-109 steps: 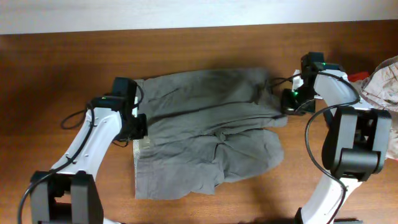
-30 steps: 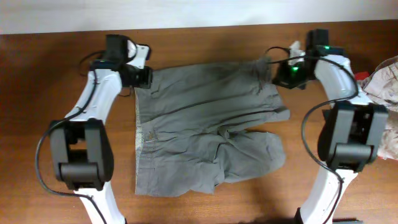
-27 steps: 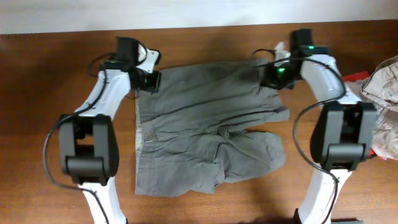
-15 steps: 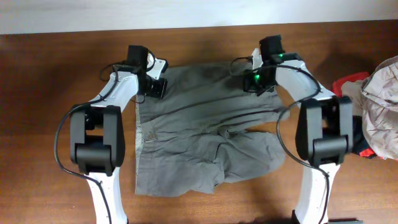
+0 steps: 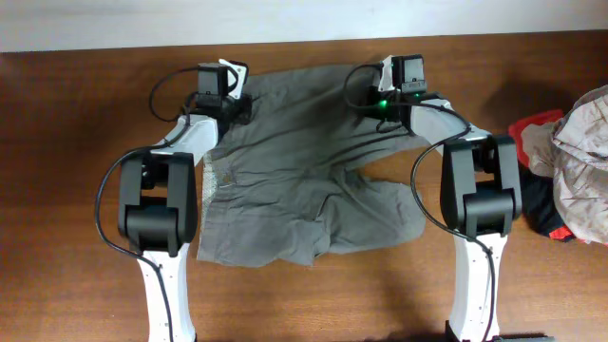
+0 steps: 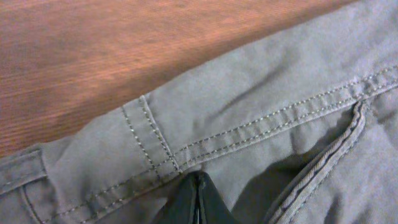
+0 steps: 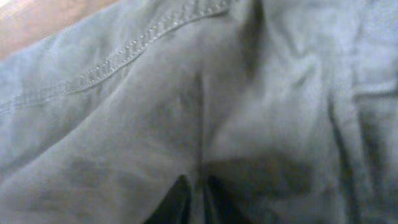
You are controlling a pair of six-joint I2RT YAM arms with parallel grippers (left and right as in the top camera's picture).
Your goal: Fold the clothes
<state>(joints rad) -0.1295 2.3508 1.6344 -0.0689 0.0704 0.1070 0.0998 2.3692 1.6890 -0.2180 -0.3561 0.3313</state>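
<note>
The shorts [image 5: 304, 171] lie on the counter [image 5: 85, 190], their bulk trailing from both hands back toward our bases, far edge running sideways between them. Our left hand [image 6: 196, 185] pinches the stitched band and our right hand [image 7: 198, 193] a fold along that edge, both closed. How much cloth each holds is cut off from view.

The brown wooden bench [image 5: 76, 190] carried a pair of grey shorts [image 5: 304, 180] spread across its middle, the waistband towards the left and the two legs reaching towards the right, the cloth creased and not quite flat. At the right edge lay a heap of clothes [image 5: 579, 133], pale patterned cloth on top of red and dark pieces, well apart from the shorts.
</note>
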